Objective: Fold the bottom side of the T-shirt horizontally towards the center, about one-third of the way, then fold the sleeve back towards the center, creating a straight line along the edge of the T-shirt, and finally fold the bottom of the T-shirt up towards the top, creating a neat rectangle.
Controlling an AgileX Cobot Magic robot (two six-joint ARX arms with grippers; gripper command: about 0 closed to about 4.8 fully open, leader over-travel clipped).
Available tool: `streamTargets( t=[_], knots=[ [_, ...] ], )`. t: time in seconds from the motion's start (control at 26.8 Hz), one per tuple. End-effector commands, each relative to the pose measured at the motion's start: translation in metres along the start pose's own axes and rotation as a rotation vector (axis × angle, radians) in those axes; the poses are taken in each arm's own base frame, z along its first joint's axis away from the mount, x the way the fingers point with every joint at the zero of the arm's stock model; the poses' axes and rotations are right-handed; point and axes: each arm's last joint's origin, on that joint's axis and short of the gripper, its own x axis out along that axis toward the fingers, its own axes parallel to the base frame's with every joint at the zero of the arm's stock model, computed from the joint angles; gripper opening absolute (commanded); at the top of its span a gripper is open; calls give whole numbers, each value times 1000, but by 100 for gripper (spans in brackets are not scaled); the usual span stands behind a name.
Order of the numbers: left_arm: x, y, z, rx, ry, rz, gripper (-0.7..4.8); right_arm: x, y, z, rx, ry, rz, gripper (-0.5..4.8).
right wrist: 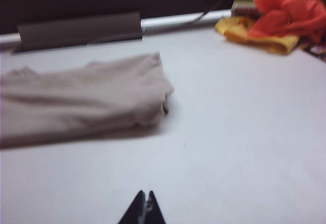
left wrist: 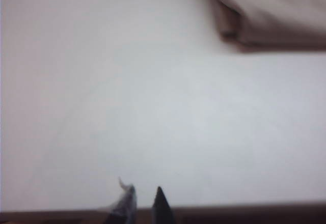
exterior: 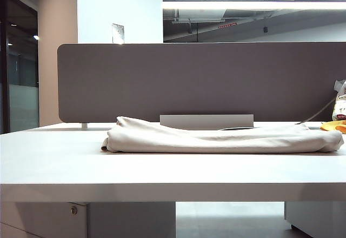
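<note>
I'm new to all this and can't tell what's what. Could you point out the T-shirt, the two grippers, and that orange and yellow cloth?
T-shirt (exterior: pixel 216 139): exterior view, middle of folded bundle.
Left gripper (left wrist: pixel 144 202): left wrist view, between nearly closed fingertips.
Right gripper (right wrist: pixel 146 202): right wrist view, closed tips.
Orange and yellow cloth (right wrist: pixel 277 15): right wrist view, orange folds.

My counter (exterior: pixel 59 162) is pale and smooth, backed by a grey divider panel (exterior: pixel 200 81). On it lies the T-shirt (exterior: pixel 221 139), folded into a long, low beige bundle running across the middle. At the far right corner sits a crumpled heap of orange and yellow cloth (right wrist: pixel 277 18), well apart from the shirt's end. A grey bracket (exterior: pixel 206 121) stands behind the shirt.
</note>
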Motion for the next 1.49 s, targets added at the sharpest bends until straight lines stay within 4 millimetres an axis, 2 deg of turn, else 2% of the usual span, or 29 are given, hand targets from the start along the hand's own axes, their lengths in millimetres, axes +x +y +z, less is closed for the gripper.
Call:
streamTargets(
  t=[0.04,0.22,0.45,0.93,1.49],
  knots=[
    [-1,12,7,-65,-50,29,50,0,1,4,7,-47,6,0],
    [-4,34,12,-142,-100,18,50,0,6,3,3,-40,61,0],
    [-10,45,0,-146,-103,104,50,-1,8,3,2,-39,67,0],
    [-12,52,-21,-143,-161,66,50,-1,8,2,2,-39,67,0],
    [-12,51,-20,-149,-198,40,50,-1,8,2,2,-39,67,0]
  ],
)
